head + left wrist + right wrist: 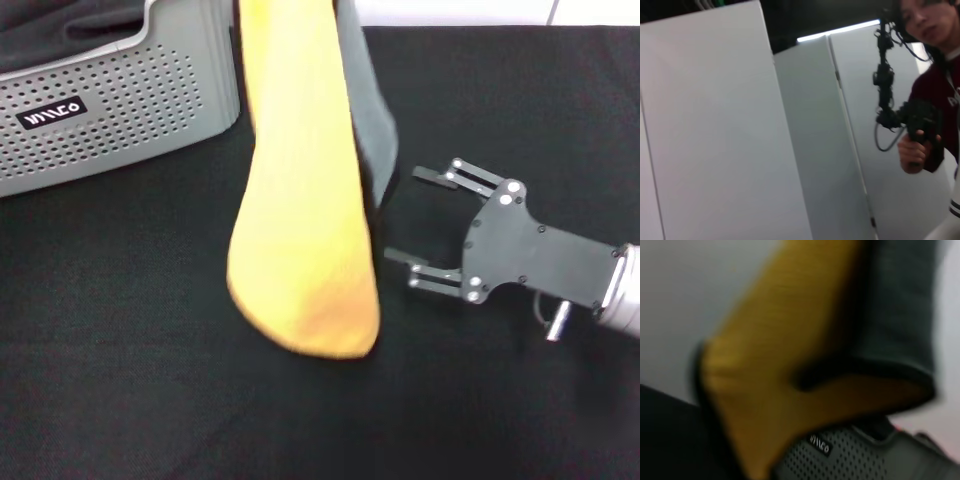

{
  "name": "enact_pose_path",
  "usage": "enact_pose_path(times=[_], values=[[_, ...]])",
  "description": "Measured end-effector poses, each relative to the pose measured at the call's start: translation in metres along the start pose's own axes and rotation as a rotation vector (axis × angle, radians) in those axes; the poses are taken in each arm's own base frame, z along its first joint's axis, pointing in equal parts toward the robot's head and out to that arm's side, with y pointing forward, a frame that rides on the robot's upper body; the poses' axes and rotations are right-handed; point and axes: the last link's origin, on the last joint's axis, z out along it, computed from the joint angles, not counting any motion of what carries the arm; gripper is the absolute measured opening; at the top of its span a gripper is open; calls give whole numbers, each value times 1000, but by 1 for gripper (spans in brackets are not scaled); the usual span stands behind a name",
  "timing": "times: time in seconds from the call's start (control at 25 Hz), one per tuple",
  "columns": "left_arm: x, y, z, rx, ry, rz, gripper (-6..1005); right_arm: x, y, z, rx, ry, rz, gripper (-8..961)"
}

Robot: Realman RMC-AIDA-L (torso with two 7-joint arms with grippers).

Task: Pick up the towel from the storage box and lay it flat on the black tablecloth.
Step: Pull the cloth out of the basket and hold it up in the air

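The towel [300, 200] hangs down from above the top edge of the head view, yellow-orange face toward me and grey face behind. Its lower end hangs over the black tablecloth [150, 350]; whether it touches the cloth I cannot tell. What holds its top is out of view, and my left gripper is not seen. My right gripper [404, 214] is open and empty, high over the tablecloth just right of the towel, fingers pointing at it. The right wrist view shows the towel [790, 350] close up. The storage box [110, 110] stands at the back left and also shows in the right wrist view [840, 460].
A dark cloth [60, 30] lies inside the storage box. The left wrist view shows white wall panels [715, 125] and a person [930, 85] holding a black device.
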Motion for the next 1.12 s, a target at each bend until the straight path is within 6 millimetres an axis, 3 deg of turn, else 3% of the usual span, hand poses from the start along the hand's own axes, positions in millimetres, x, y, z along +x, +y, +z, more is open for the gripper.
enact_pose_path(times=[0.24,0.44,0.64,1.12], values=[[0,-4,1,28,19,-9,9,-8,26,15,43,6,-305,709],[-2,-11,3,37,38,-26,10,-14,38,24,183,36,-509,703],[-6,-16,0,55,59,-41,10,-24,39,21,311,25,-589,697],[-8,-19,-3,81,66,-34,9,-43,62,15,328,-65,-688,684]])
